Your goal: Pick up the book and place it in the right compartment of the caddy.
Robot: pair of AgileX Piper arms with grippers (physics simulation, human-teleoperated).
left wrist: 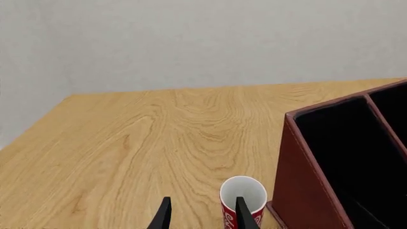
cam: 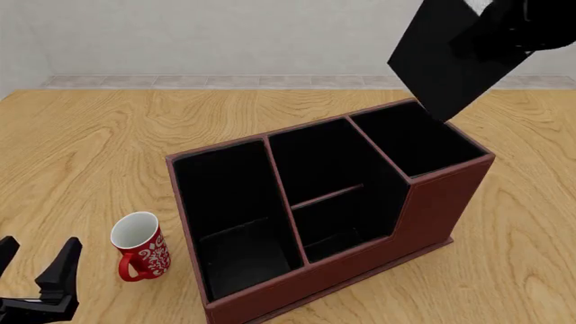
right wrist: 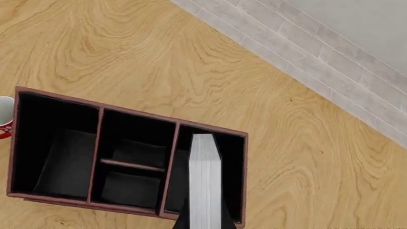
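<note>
While the left gripper (cam: 36, 266) waits low at the near left corner of the table (cam: 99, 142) with its fingers spread and nothing between them, the work belongs to the other arm. Just beyond those idle fingers stands a red mug (cam: 137, 246), upright, close beside the caddy (cam: 432, 209) but apart from it. The caddy's nearest, leftmost section is the wide low-fronted one, the middle one carries a crossbar, and farthest right sits the right compartment (cam: 409, 138), the tall-walled undivided section; all three look unfilled. Above and behind that section the right gripper (cam: 513, 27) holds the book (cam: 450, 61) clamped between its fingers, tilted, with its lowest corner hanging right at the compartment's far rim as the front view shows it. Looking down from the right wrist, the book's white page edges (right wrist: 205, 183) line up over the same section. So the pickup and the carry look finished; what remains, by my judgement, is to square the book to the opening, lower it between the walls, and release. The tilt looks like the main risk, since a corner could catch on the rim.
</note>
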